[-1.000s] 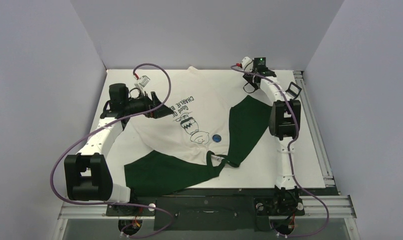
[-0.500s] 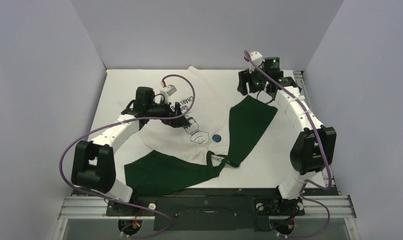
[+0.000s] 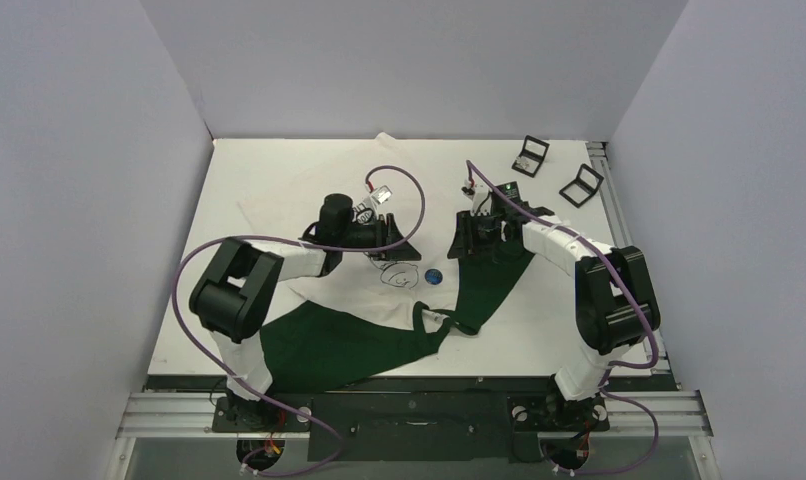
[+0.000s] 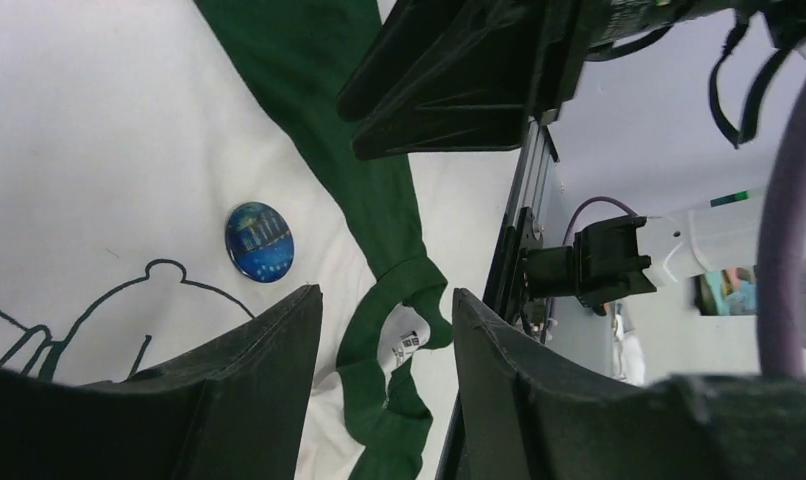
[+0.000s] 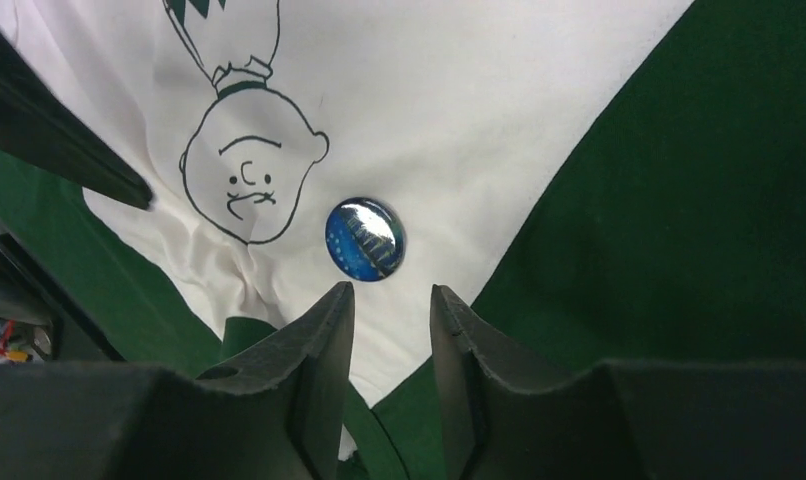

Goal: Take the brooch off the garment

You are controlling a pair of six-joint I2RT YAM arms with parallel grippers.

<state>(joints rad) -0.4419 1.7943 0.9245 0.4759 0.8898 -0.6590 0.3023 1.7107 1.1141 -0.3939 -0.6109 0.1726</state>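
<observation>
— Where is the brooch?
— I see a glossy round blue brooch [image 5: 366,239] on the garment [image 5: 499,110], on white fabric beside the green sleeve, flat on the table [image 3: 629,260].
— And the tools?
— My left tool [image 4: 384,330] and right tool [image 5: 391,300] are both parted, empty, hovering near it.

Both arms reach to the desk's middle, left gripper [image 3: 403,246] facing right gripper [image 3: 465,238], both with jaws parted.

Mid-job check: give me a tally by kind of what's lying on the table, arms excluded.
Garment: 1
Brooch, pinned on the garment: 1
Small black square frames, far right corner: 2
Total: 4
</observation>
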